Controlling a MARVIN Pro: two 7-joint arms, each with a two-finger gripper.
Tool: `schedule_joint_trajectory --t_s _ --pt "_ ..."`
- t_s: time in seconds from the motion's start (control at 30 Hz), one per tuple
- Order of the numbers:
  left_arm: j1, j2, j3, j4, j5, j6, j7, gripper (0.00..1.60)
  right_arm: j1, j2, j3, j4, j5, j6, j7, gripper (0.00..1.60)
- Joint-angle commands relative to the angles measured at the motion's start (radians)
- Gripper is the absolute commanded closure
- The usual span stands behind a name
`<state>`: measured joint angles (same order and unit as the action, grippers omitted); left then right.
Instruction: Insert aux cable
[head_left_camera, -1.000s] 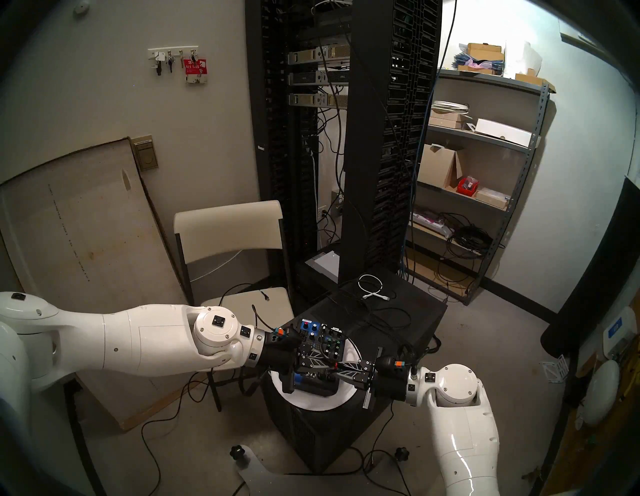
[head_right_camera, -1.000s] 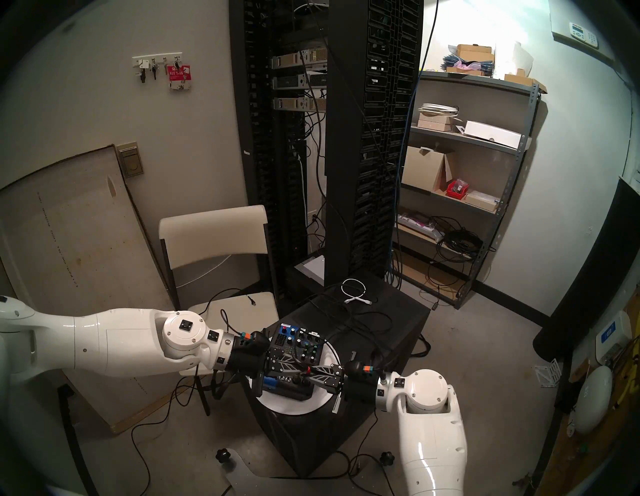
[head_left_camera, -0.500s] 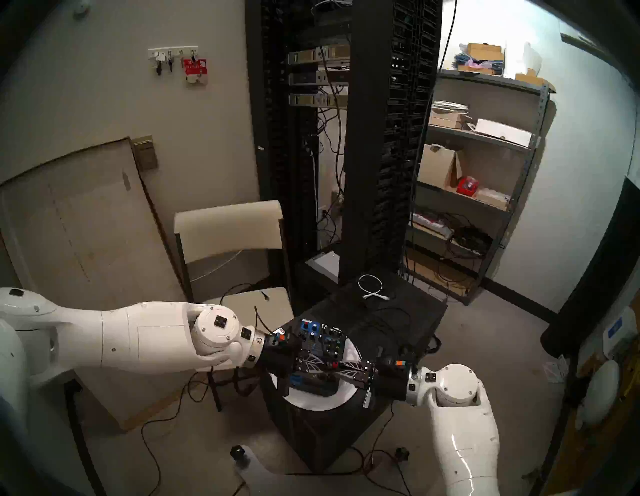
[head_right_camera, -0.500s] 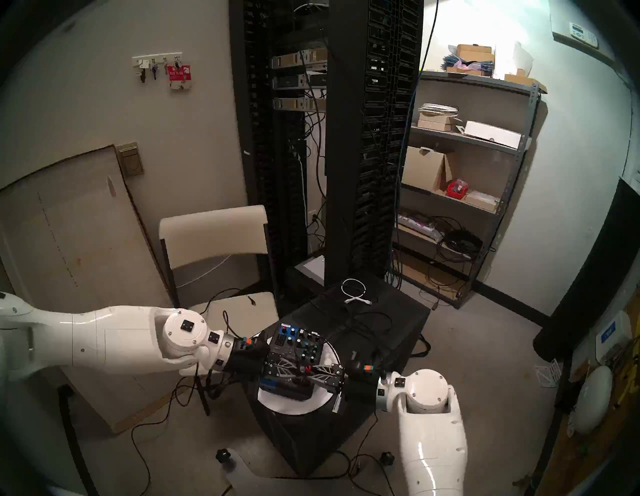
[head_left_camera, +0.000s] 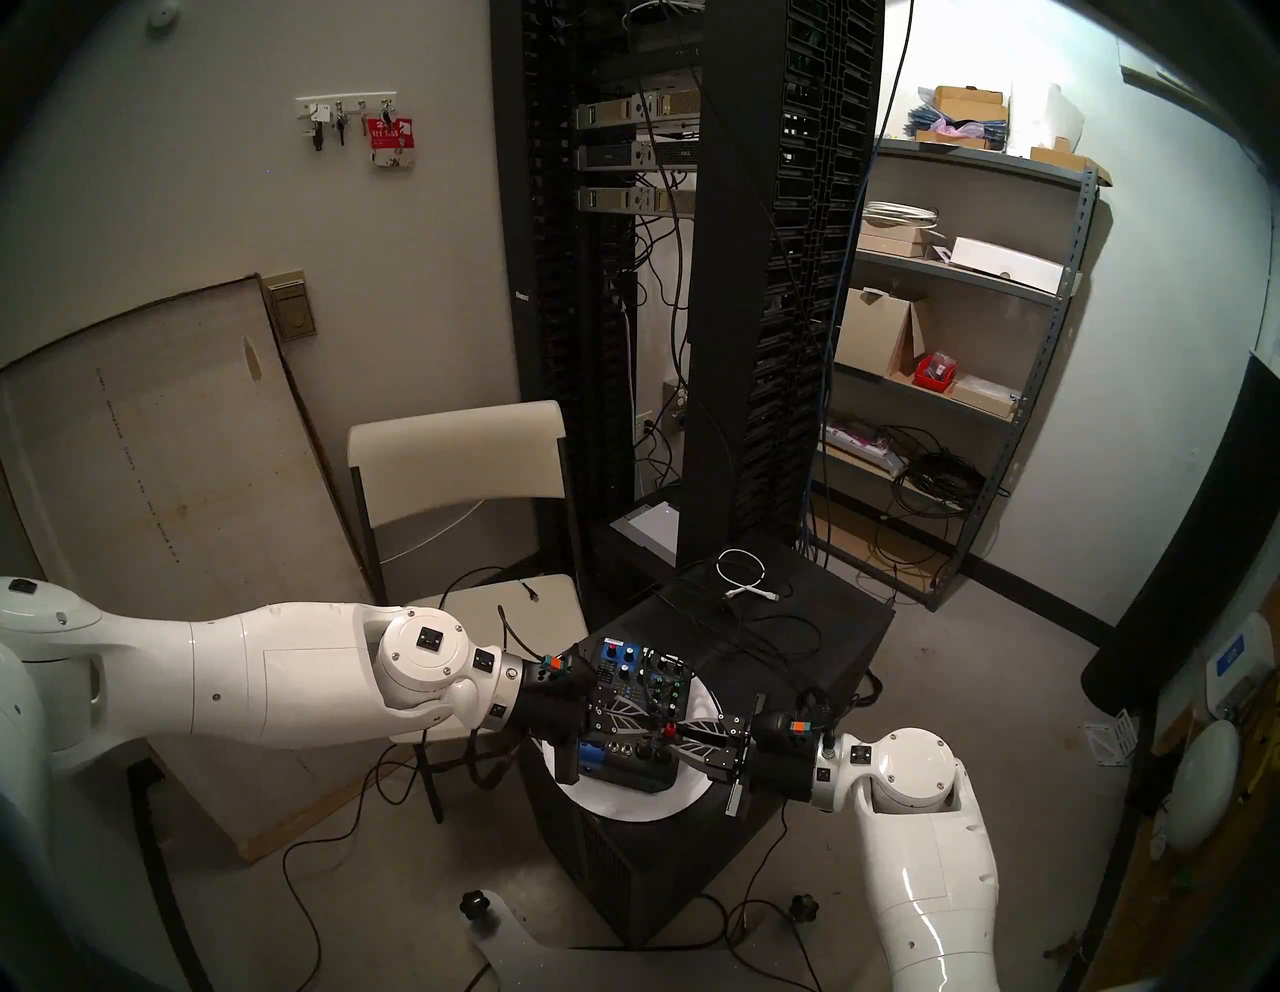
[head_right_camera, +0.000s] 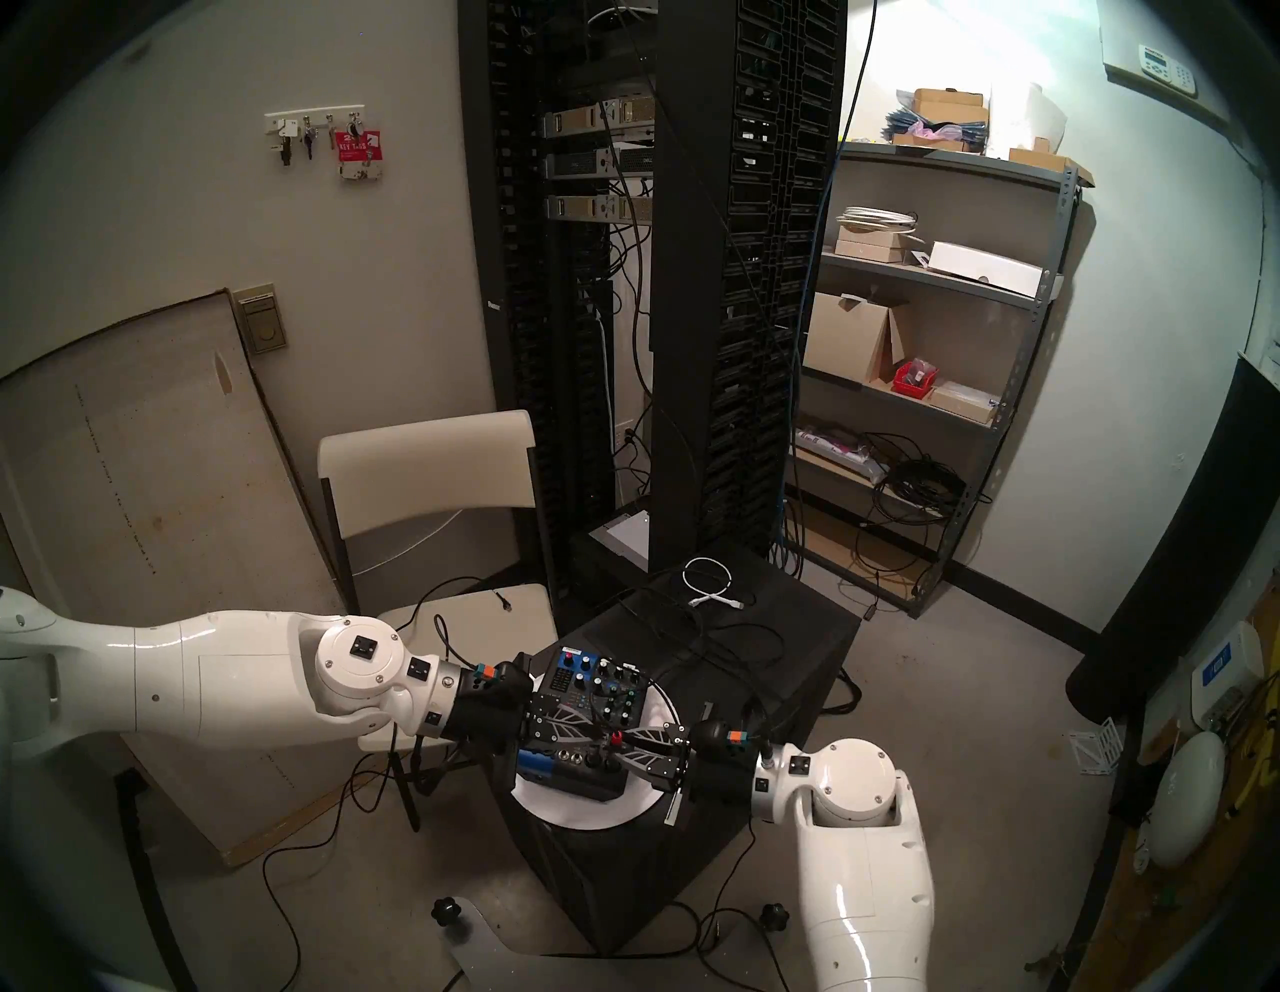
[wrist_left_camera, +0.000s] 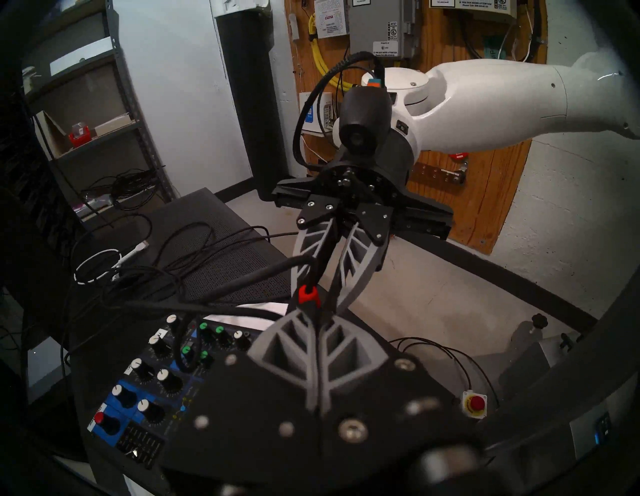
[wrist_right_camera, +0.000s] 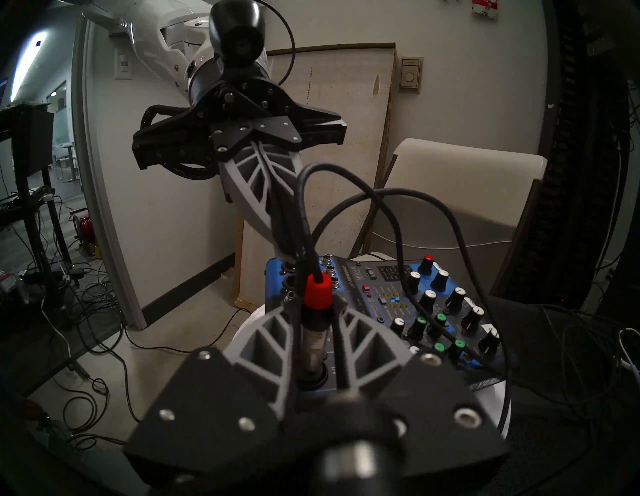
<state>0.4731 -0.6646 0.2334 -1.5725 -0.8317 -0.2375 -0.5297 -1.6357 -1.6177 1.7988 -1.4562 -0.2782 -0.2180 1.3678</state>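
Two grippers met low in the middle of the head view, over one mixer (head_left_camera: 627, 720) on a white disc (head_left_camera: 682, 790). One aux cable (wrist_right_camera: 316, 291) stood upright with its plug in a mixer socket, the jack tip hidden. The right gripper (wrist_right_camera: 317, 320) had fingers slightly apart either side of the plug, visibly looser than a second ago. The left gripper (wrist_left_camera: 313, 318) was pinched together; whether it nipped the cable, couldn't tell. One white cable (head_left_camera: 744, 575) lay behind.
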Motion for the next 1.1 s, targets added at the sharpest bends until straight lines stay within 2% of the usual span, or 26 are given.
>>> schedule_joint_trajectory --t_s 0.0,0.2,0.23,0.27,0.37,0.43,0.47,0.63,0.87,1.07 --pt "-0.009 0.050 -0.012 -0.036 -0.015 -0.015 -0.001 1.60 -0.001 -0.003 0.002 -0.017 0.017 0.004 0.013 0.95" --pt "-0.008 0.074 -0.013 -0.041 -0.023 -0.018 0.000 1.60 -0.003 -0.002 0.001 -0.029 0.030 0.010 0.024 0.87" --pt "-0.008 0.075 -0.013 -0.040 -0.023 -0.019 0.000 1.60 -0.004 -0.002 0.001 -0.033 0.032 0.013 0.026 0.67" --pt "-0.008 0.077 -0.013 -0.040 -0.025 -0.020 0.002 1.60 -0.004 -0.003 0.001 -0.036 0.033 0.014 0.029 0.55" --pt "-0.007 0.080 -0.014 -0.039 -0.027 -0.021 0.006 1.60 -0.005 -0.002 -0.001 -0.042 0.039 0.015 0.034 0.54" --pt "-0.008 0.083 -0.014 -0.033 -0.030 -0.026 0.009 1.60 -0.006 -0.003 0.000 -0.048 0.041 0.018 0.037 0.45" --pt "-0.009 0.084 -0.015 -0.031 -0.031 -0.027 0.008 1.60 -0.007 -0.001 -0.001 -0.049 0.042 0.019 0.036 0.24" --pt "-0.013 0.090 -0.015 -0.028 -0.033 -0.028 0.006 1.60 -0.009 -0.002 0.002 -0.057 0.043 0.019 0.034 0.23" --pt "-0.020 0.101 -0.020 -0.013 -0.042 -0.031 0.010 1.60 -0.003 0.009 0.042 -0.067 0.039 0.025 0.031 0.19" --pt "-0.026 0.104 -0.029 0.011 -0.054 -0.037 0.010 1.60 0.000 0.016 0.069 -0.074 0.034 0.028 0.030 0.09"
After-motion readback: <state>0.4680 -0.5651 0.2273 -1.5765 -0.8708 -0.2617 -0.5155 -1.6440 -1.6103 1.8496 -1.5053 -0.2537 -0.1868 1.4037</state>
